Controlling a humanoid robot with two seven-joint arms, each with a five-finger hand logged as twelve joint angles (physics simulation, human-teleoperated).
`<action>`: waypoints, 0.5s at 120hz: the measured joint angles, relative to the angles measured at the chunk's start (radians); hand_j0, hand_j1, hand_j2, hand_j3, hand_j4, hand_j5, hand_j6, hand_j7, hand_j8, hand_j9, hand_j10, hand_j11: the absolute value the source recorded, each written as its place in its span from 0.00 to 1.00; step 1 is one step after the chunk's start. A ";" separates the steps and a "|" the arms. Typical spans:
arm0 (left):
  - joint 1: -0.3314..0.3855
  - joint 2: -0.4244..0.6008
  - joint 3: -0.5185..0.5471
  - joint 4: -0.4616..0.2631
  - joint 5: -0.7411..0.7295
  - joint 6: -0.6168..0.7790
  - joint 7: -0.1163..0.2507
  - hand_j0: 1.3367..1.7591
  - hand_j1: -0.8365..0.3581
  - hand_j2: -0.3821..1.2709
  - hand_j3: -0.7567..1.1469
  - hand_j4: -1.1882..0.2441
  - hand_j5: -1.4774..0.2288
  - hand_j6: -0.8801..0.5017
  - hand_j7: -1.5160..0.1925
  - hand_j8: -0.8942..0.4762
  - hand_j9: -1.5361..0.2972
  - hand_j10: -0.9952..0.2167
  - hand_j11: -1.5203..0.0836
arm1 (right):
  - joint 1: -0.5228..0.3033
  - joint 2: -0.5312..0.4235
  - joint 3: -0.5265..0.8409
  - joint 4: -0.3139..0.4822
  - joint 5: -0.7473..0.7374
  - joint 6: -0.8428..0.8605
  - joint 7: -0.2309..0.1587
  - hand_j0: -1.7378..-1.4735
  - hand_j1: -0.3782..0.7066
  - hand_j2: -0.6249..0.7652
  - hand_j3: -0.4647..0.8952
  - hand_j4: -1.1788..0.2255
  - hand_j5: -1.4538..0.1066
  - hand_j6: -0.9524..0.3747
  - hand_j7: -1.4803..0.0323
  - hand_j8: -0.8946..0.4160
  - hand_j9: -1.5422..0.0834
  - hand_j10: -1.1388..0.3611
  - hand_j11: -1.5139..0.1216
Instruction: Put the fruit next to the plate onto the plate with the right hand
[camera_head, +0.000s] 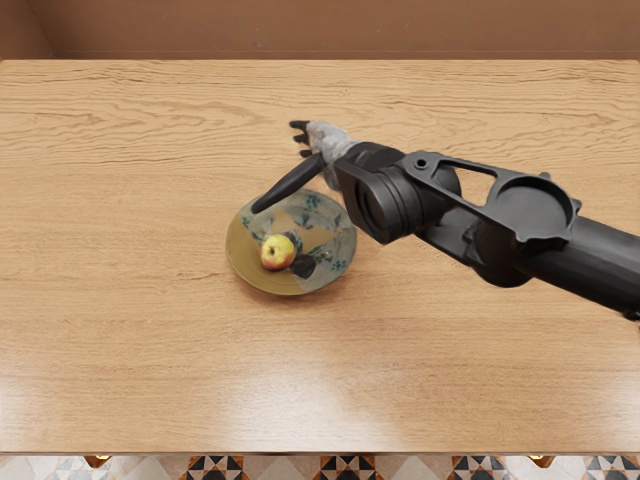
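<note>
**Right hand (318, 158) spread over the plate (236, 245), apple (277, 252) lying on it**

Right arm comes in from the right edge of the frame and ends a little left of the centre; its hand hangs over the upper right rim of the plate, with the fingers (285, 187) spread apart and closed around nothing; one long dark finger points down-left across the rim, others point to the upper left. A dark mark or shadow on the plate shows just beside the apple.

The apple, yellow with a red side, sits inside the plate, toward its lower left part; so it is on the plate and not next to it, and I judge the task as nearly done, with only the lifting away of the hand left. The plate is shallow, with a blue-green pattern, and stands on the wooden table (130, 150).

The apple looks firm, smooth and round, probably light for this hand; the skin may be slippery, and it will roll easily. I would take it at the widest part, thumb against fingers from two sides; the plate seems fragile, so any contact should be soft.
</note>
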 joint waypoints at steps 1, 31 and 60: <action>0.000 0.000 0.000 0.000 0.000 0.000 0.000 0.76 0.99 0.23 0.40 0.83 0.87 0.64 0.89 0.65 0.84 0.82 0.95 | -0.004 -0.004 0.007 0.004 0.000 0.002 0.000 0.30 0.06 0.45 0.34 0.82 0.91 0.70 0.95 0.66 0.92 0.74 0.90; 0.000 0.000 0.000 0.000 0.000 0.000 0.000 0.76 0.99 0.23 0.40 0.83 0.87 0.64 0.89 0.65 0.84 0.82 0.95 | -0.175 -0.127 0.244 0.111 0.003 0.286 0.000 0.30 0.05 0.45 0.34 0.82 0.91 0.70 0.96 0.66 0.93 0.74 0.91; -0.001 0.000 -0.001 0.000 0.000 0.000 0.000 0.76 0.99 0.23 0.40 0.83 0.87 0.64 0.89 0.65 0.84 0.82 0.95 | -0.395 -0.235 0.506 0.175 0.004 0.670 0.000 0.30 0.05 0.45 0.34 0.82 0.91 0.70 0.96 0.66 0.93 0.74 0.91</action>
